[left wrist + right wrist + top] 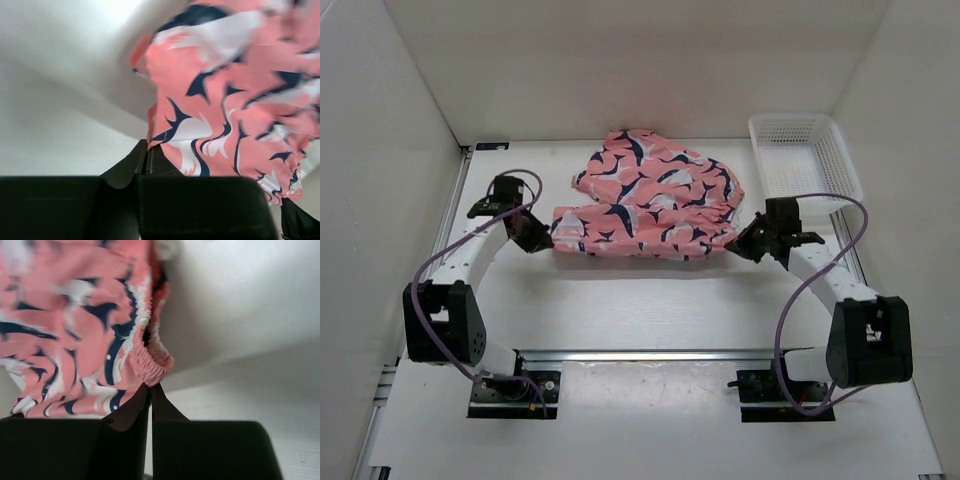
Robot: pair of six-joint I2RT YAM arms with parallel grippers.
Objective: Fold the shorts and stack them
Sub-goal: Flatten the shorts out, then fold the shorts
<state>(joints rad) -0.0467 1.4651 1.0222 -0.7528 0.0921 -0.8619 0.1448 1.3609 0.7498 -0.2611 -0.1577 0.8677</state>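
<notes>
Shorts [650,200]: salmon-pink cloth with a navy and white fish print, lying crumpled in the middle of the desk [650,310], nearer the far edge than the near one. A lump of cloth bunches toward the far edge, while the near hem lies fairly straight.
Long axis: left to right, roughly parallel to the near edge of the desk.
Left gripper [542,238]: low over the desk at the left end of the shorts. Its wrist view shows the two fingers [136,162] meeting at the tips with the cloth edge caught between them, so it reads as clamped on the shorts.
Right gripper [745,245]: at the right end. Its fingers [134,407] are pressed together on the gathered elastic waistband, so it too reads as clamped on the cloth.
Key relation: the shorts lie between the two grippers, and each arm holds the end nearer to it. From both pinch points the cloth spreads toward the far edge.
Basket [756,140]: white mesh, at the far right corner, near the right gripper and apart from the cloth.
Step, judged: a two-handed grip on the near corners, suited to lifting and spreading, or to folding toward the far edge.
Risk, judged: the thin pinch on the left could slip once the cloth takes tension.
</notes>
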